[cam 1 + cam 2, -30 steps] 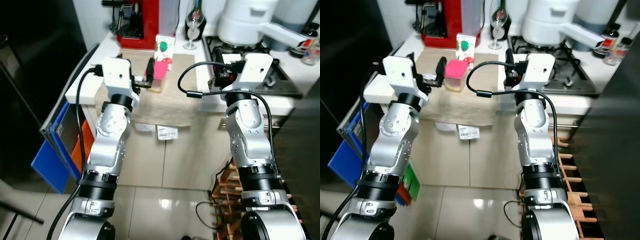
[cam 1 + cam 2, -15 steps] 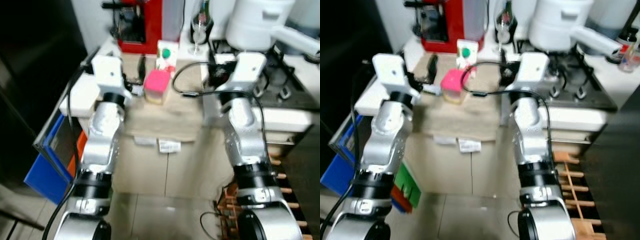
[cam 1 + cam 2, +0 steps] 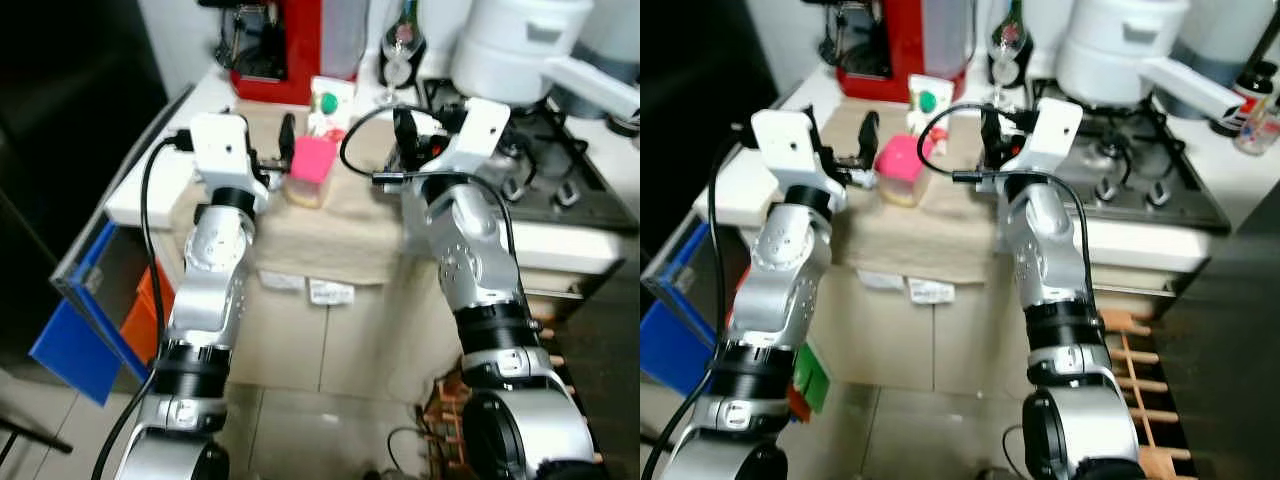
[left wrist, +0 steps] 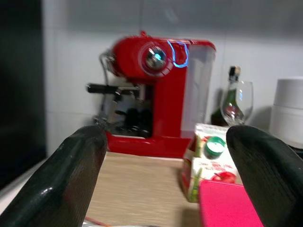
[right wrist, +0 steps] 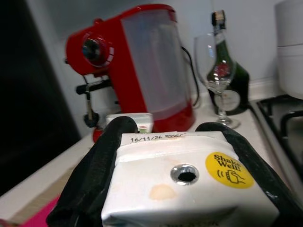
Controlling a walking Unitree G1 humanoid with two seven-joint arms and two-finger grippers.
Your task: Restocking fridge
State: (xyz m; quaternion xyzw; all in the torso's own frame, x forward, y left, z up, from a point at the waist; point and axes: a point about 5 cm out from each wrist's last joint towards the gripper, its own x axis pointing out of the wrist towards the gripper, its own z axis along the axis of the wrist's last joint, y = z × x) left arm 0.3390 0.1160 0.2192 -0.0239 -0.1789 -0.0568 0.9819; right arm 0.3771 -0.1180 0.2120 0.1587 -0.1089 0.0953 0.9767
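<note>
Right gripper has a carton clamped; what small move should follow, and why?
Probably lift it straight up: the right gripper is shut on the white carton, while the wine glass and red coffee machine stand just beyond. The left gripper is open, empty.

Left hand (image 4: 161, 156) spread wide; right hand (image 5: 182, 151) apparently clamped, both arms raised.

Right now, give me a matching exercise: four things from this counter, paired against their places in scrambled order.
Things:
1. white carton
2. pink-lidded container
3. wine glass
4. red coffee machine

Places:
A. back of the counter, by the wall
B. between the right tool's fingers
C. in front of the dark bottle
D. on the beige cloth, near the left tool

Pairs: 1-B, 2-D, 3-C, 4-A
</note>
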